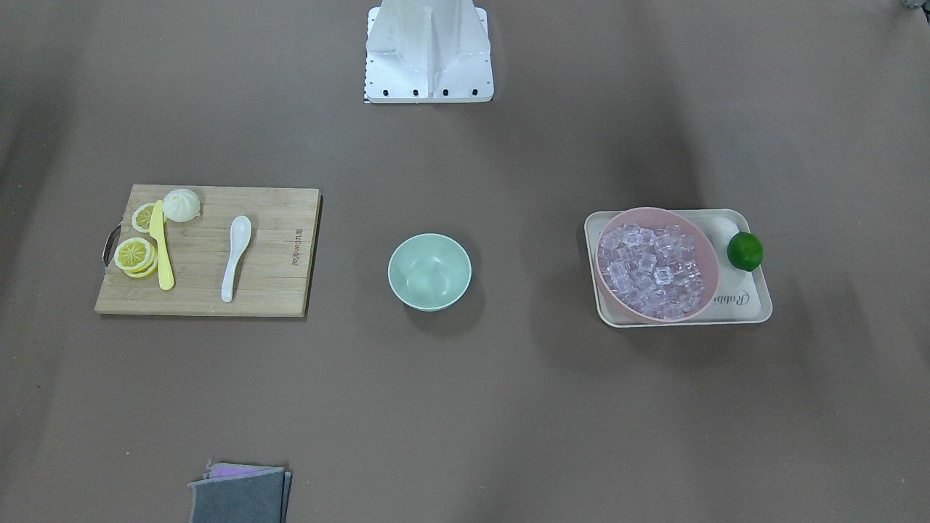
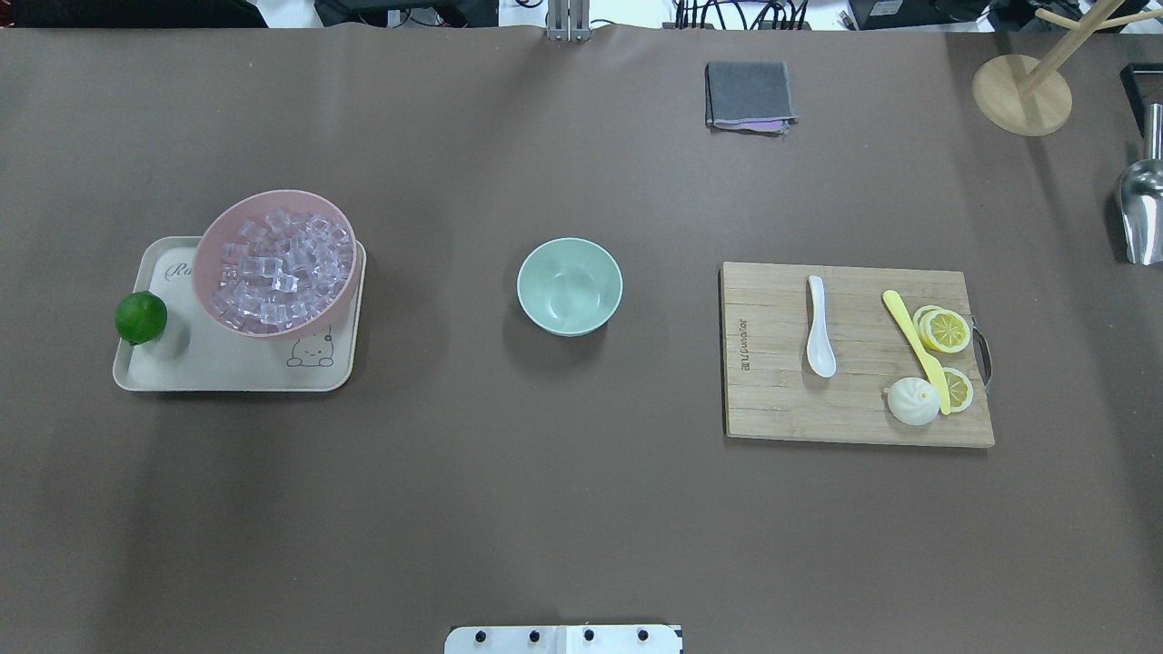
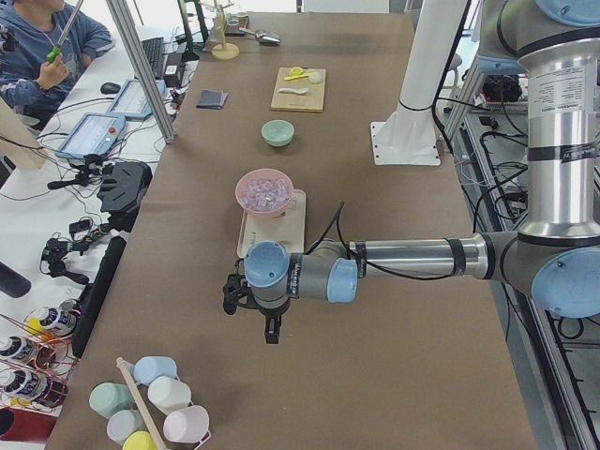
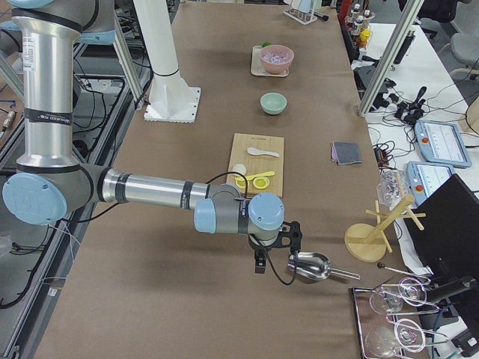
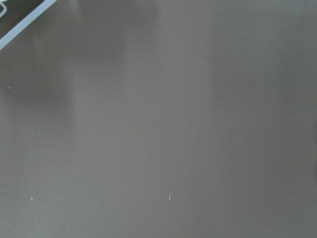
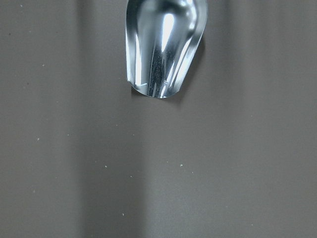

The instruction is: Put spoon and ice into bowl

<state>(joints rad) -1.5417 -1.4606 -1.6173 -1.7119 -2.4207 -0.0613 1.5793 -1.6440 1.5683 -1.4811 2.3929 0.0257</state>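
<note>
Two arms sit out at opposite ends of the brown-covered table [image 2: 581,509], with desks full of cables and tablets along one side. Mid-table, the spoon [image 2: 820,331] lies on the cutting board [image 2: 772,400], the ice [image 2: 282,268] is piled in the pink bowl [image 2: 218,245] and the mint bowl [image 2: 570,286] stands between them. The left gripper [image 3: 270,330] hangs well away from the ice. The right gripper [image 4: 260,264] hovers beside a metal scoop [image 4: 308,266], well away from the spoon. Can't tell if either pair of jaws is open or closed.

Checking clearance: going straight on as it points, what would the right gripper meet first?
Probably bare table, just beside the metal scoop; the right gripper points straight down, though depth is unclear.
</note>
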